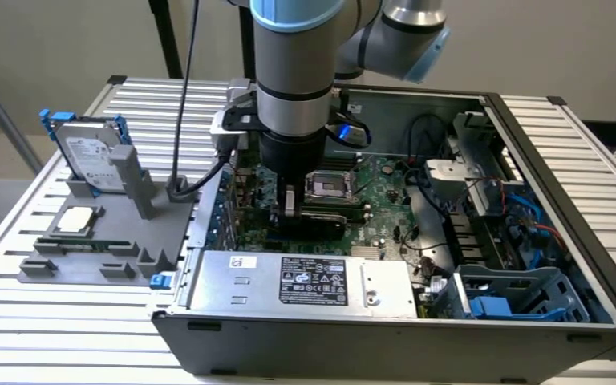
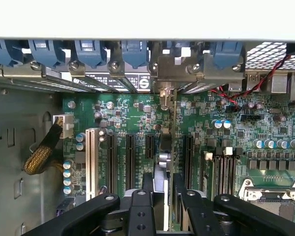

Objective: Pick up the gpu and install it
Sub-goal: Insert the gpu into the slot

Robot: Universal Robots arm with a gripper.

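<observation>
inside the case (image 1: 522,144), tool (image 2: 163,189) gripping upright gpu (image 2: 168,147)

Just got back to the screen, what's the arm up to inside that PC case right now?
The arm is reaching down into the open case, over the motherboard. Its gripper holds the gpu edge-on above the expansion slots, with the card's bracket end toward the rear slot covers. Whether the card is fully seated can't be told. A hard drive stands in the grey holder beside the case.

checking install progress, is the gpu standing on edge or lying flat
On edge. The gpu stands upright between the end effector fingers, seen edge-on over the motherboard slots. Whether it is fully seated, cannot tell.
</observation>
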